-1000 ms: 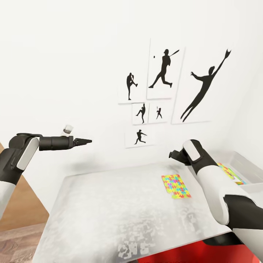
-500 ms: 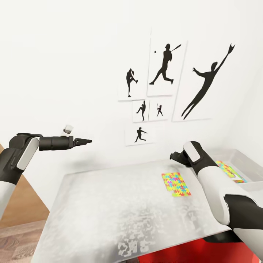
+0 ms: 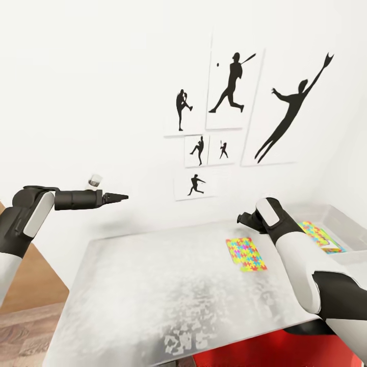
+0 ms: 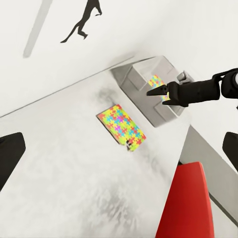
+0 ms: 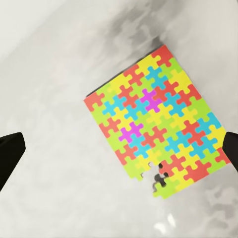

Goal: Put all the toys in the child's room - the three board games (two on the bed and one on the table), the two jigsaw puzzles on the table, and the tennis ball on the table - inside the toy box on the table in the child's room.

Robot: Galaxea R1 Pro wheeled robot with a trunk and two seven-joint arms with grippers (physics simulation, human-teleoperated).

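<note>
One puzzle (image 3: 246, 255) lay flat on the table (image 3: 153, 285), nearest us, apart from the toy box (image 3: 340, 224) further right. We saw a second puzzle (image 3: 319, 235) already lying inside the box. No games or ball in view.

Right gripper (image 4: 157, 91) hung over the table near the box; its fingers were wide open, holding nothing. In the right wrist view the loose puzzle sat square below the camera, fingertips (image 5: 11, 152) at the frame edges, so we could confirm the gap from there.

Left gripper (image 3: 116, 197) was held out level above the table's left side, well apart from everything, fingers wide open, empty.

Our read: step in hand was picking the loose puzzle. It's thin and flat on the top, so a straight top pinch will likely slip. Better to stay open wide, come down on one edge, or slide it to the table edge and grab the overhang. Then carry level over the box rim and drop.

Behind it all, white wall with silhouette prints (image 3: 232, 84).
</note>
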